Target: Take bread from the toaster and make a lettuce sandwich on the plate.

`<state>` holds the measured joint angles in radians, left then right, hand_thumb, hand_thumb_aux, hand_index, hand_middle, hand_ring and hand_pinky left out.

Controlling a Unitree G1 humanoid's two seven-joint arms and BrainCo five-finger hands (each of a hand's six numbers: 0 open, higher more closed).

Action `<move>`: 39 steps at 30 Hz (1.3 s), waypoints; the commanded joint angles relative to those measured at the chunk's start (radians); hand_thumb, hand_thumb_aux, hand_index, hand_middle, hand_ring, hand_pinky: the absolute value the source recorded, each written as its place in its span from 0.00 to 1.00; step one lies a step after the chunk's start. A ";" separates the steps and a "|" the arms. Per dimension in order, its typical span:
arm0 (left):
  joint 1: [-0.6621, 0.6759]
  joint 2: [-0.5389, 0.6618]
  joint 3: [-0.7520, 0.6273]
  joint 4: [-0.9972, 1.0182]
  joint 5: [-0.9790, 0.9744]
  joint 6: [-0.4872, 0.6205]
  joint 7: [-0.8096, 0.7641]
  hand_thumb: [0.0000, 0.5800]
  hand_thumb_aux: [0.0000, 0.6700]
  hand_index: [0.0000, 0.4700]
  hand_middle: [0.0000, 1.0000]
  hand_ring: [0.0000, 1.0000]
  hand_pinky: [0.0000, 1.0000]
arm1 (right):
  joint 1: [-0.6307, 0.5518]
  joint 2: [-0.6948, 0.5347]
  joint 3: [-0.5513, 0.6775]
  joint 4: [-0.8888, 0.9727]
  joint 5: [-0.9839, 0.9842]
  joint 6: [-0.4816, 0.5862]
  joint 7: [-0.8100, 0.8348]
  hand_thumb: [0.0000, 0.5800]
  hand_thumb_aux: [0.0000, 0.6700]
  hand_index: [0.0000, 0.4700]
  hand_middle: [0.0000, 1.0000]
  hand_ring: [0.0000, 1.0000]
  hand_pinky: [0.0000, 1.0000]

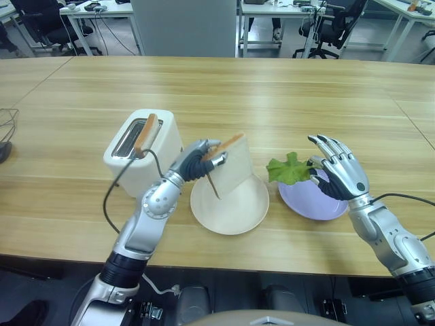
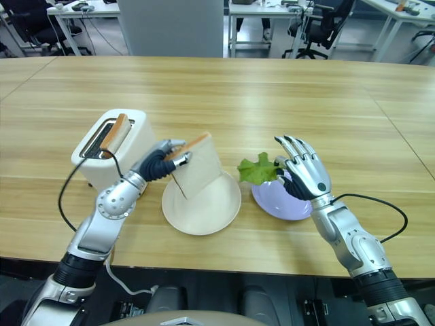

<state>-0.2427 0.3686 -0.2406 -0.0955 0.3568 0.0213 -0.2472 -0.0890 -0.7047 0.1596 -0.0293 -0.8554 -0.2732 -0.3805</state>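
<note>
The left hand (image 1: 197,164) pinches a bread slice (image 1: 236,170) just above the cream plate (image 1: 231,216). Right of that plate, the right hand (image 1: 342,175) pinches the lettuce (image 1: 288,170).

a long light wooden table (image 1: 272,88) of joined panels runs left to right across the scene. at its left edge lie a dark rounded object (image 1: 3,151) and, just beyond it, a thin wire loop (image 1: 8,121). past the far edge stands a tall grey panel (image 1: 183,27), with white desks (image 1: 109,9) and black office chairs (image 1: 333,27) to its left and right.
</note>
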 commanded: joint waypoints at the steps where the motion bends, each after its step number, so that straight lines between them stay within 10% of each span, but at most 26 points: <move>1: -0.002 -0.014 -0.052 0.151 0.014 -0.035 -0.015 1.00 1.00 0.98 1.00 1.00 1.00 | -0.004 0.022 -0.017 -0.085 0.012 0.003 0.046 1.00 1.00 0.98 0.00 0.00 0.00; 12: -0.141 -0.010 -0.173 0.540 0.184 -0.174 0.093 1.00 0.97 0.95 1.00 1.00 1.00 | -0.064 0.144 0.044 -0.155 0.003 -0.013 0.146 1.00 1.00 0.98 0.00 0.00 0.00; 13: -0.147 -0.002 -0.188 0.547 0.221 -0.172 0.116 0.90 0.69 0.68 0.89 0.89 0.89 | -0.069 0.156 0.055 -0.150 -0.001 -0.016 0.152 1.00 1.00 0.98 0.00 0.00 0.00; 14: -0.150 0.008 -0.201 0.547 0.266 -0.163 0.151 0.00 0.00 0.00 0.00 0.00 0.00 | -0.074 0.168 0.067 -0.142 -0.001 -0.020 0.159 1.00 1.00 0.98 0.00 0.00 0.00; 27: 0.008 0.195 -0.163 0.116 0.615 0.075 0.218 0.00 0.00 0.00 0.00 0.00 0.00 | -0.168 0.268 0.221 0.118 -0.063 -0.066 0.147 1.00 1.00 0.98 0.00 0.00 0.00; 39: 0.244 0.293 0.169 -0.410 0.635 0.185 0.108 0.00 0.00 0.00 0.00 0.00 0.00 | -0.283 0.345 0.348 0.454 -0.117 -0.099 0.039 1.00 1.00 0.98 0.00 0.00 0.00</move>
<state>-0.0081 0.6637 -0.1172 -0.4527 0.9954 0.1930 -0.1068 -0.3551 -0.3657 0.4794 0.3709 -0.9567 -0.3658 -0.3182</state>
